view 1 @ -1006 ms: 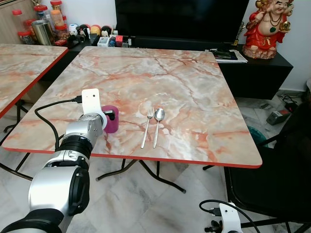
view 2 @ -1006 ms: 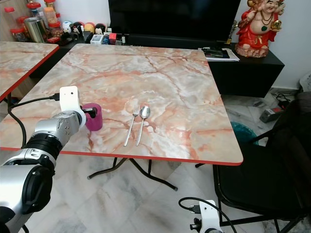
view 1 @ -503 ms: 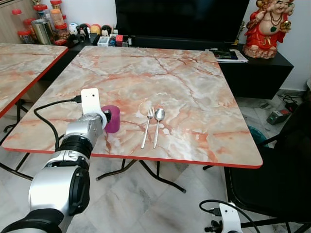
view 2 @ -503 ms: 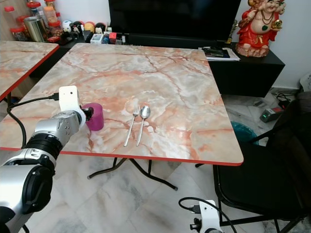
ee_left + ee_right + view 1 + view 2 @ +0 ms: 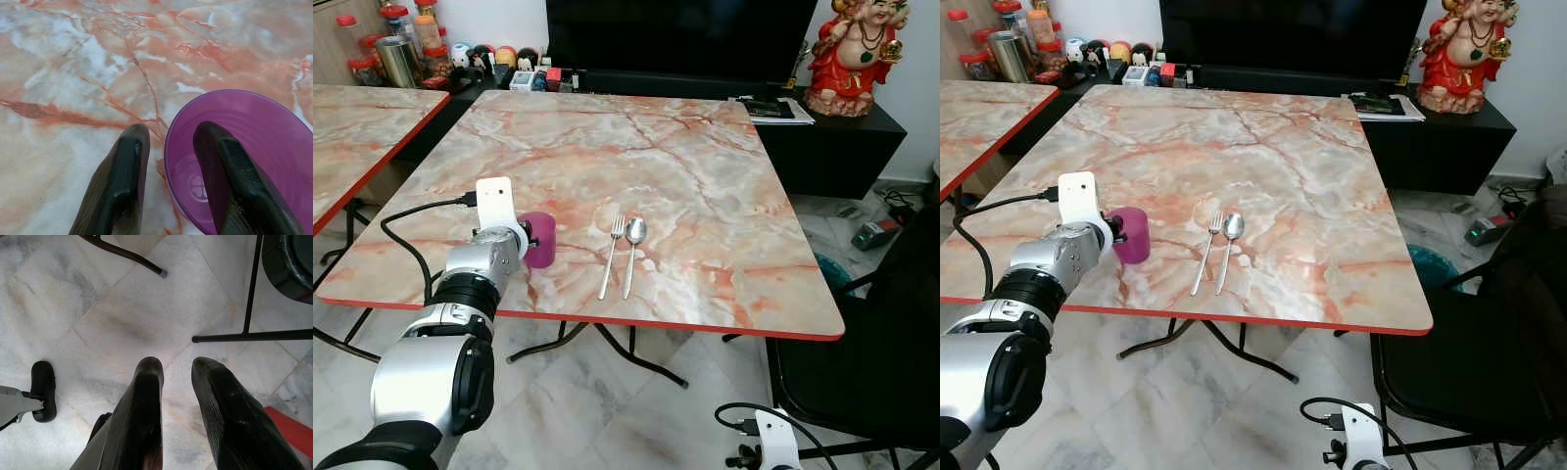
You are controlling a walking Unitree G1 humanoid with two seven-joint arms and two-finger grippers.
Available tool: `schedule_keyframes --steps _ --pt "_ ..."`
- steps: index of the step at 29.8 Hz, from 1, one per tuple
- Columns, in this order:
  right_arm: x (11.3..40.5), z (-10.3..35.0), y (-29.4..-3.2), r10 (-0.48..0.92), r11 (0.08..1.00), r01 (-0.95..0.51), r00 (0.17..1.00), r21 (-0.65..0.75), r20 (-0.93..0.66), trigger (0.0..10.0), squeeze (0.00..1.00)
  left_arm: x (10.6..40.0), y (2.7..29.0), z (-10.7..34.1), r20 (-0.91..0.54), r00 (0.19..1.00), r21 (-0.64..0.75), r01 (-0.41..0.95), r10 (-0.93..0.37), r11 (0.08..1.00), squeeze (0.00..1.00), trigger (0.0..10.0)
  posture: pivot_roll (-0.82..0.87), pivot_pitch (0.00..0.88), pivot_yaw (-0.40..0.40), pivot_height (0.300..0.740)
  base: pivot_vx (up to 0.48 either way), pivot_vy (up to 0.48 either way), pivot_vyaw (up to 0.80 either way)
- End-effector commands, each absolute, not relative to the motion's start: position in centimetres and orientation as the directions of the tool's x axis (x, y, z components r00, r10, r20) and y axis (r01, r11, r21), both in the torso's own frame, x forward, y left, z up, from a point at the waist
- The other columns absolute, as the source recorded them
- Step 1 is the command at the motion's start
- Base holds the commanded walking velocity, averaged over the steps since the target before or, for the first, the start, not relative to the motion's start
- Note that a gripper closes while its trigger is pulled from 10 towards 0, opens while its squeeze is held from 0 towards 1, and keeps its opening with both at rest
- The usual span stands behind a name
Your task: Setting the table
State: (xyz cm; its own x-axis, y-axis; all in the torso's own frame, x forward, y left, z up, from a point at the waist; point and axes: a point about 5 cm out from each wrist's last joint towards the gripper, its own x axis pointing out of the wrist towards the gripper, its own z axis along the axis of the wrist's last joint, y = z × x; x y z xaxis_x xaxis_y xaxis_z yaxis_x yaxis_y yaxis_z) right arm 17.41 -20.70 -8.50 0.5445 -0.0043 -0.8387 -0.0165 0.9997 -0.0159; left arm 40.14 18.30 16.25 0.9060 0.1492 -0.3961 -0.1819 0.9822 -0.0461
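A purple cup (image 5: pixel 542 240) stands near the front left edge of the marble table (image 5: pixel 685 166). My left gripper (image 5: pixel 527 238) is open around its rim: in the left wrist view one finger (image 5: pixel 222 171) reaches inside the cup (image 5: pixel 259 142) and the other finger (image 5: pixel 122 181) stands outside, clear of its wall. A fork (image 5: pixel 611 257) and a spoon (image 5: pixel 631 253) lie side by side just right of the cup. My right gripper (image 5: pixel 178 364) hangs open over the tiled floor beside the table.
A second marble table (image 5: pixel 352 127) stands to the left. A black chair (image 5: pixel 881 343) sits at the table's right front corner. Behind the table runs a black cabinet (image 5: pixel 832 147) with a red statue (image 5: pixel 847 54), papers and jars.
The cup at my left gripper has stayed practically where it was. The fork, the spoon and the right arm are as before.
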Motion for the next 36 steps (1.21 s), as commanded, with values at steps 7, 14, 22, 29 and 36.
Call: schedule_keyframes --steps 7,14,22,29,36 --pt "18.0 -8.2 -20.9 -0.017 1.000 0.008 0.560 -0.015 -0.828 10.0 0.00 40.3 17.9 16.4 -0.395 0.906 -0.061 -0.191 0.152 0.980 0.00 0.0 0.07 0.000 -0.042 0.728 0.000 0.000 0.00" --pt "18.1 -8.2 -20.9 -0.020 1.000 0.011 0.562 -0.017 -0.827 10.0 0.00 40.3 17.8 16.4 -0.392 0.907 -0.065 -0.195 0.155 0.979 0.00 0.0 0.07 0.000 -0.044 0.728 0.000 0.000 0.00" --pt "18.1 -8.2 -21.0 -0.020 1.000 0.007 0.560 -0.019 -0.828 10.0 0.00 40.2 17.8 16.3 -0.386 0.907 -0.070 -0.208 0.166 0.976 0.00 0.0 0.07 0.000 -0.052 0.728 0.000 0.000 0.00" --pt "18.1 -8.1 -21.0 -0.016 1.000 0.001 0.560 -0.019 -0.828 10.0 0.00 40.3 18.3 17.1 -0.269 0.947 -0.101 -0.211 0.178 0.972 0.00 0.0 0.08 0.000 -0.056 0.728 0.000 0.000 0.00" --pt "18.2 -8.1 -21.0 -0.019 1.000 0.004 0.561 -0.020 -0.827 10.0 0.00 39.6 19.3 21.4 0.102 0.973 -0.161 -0.189 0.206 0.969 0.00 10.0 0.09 0.000 -0.064 0.728 0.000 0.000 0.00"
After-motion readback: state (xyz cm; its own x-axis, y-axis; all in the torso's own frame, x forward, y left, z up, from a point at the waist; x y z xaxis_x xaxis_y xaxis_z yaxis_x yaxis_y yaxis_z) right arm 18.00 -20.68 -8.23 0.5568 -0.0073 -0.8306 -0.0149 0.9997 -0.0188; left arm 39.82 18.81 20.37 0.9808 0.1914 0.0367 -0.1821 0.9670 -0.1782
